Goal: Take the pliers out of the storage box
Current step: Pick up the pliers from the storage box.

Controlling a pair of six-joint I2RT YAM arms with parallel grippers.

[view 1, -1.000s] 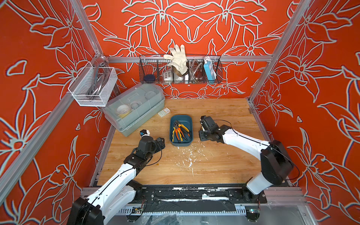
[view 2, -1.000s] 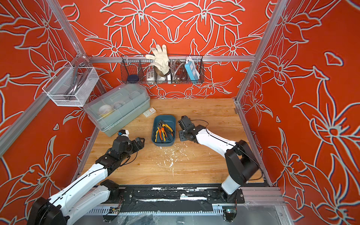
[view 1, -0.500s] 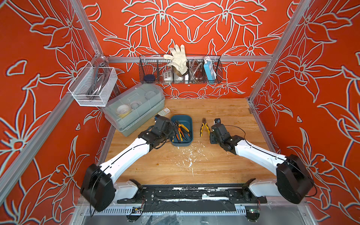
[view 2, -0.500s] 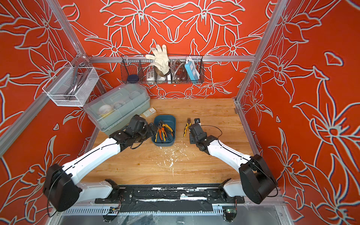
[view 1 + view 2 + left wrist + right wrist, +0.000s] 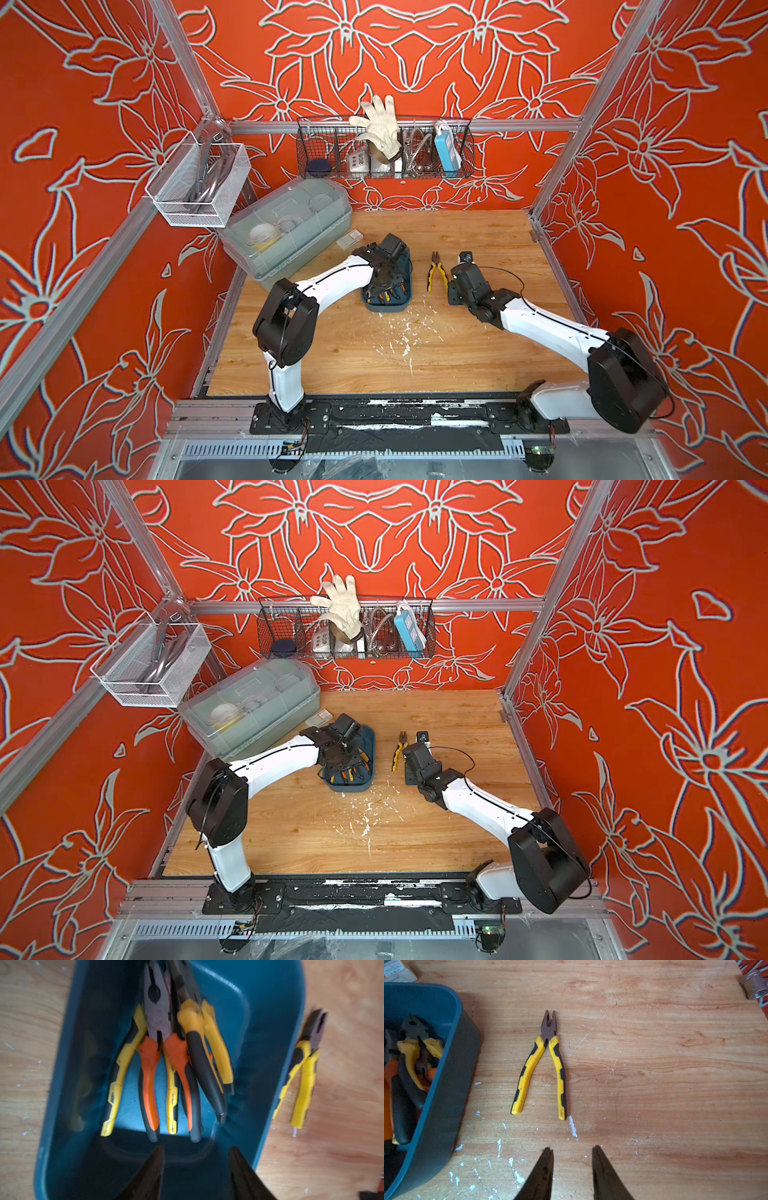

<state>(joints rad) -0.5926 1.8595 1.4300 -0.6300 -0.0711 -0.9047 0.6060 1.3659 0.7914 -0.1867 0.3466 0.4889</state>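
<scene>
Both top views are bright and even; the left wrist view is blurred, the storage box (image 5: 288,1022) shadowed at lower frame.

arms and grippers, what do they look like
The left arm and right arm have white links between bulky black joint housings. Thin black cables run along them. The fingers are dark and taper to points.

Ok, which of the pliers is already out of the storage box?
The yellow-and-black pair lying flat on the table, handles splayed, beside the storage box. The other pliers all lie inside it.
</scene>
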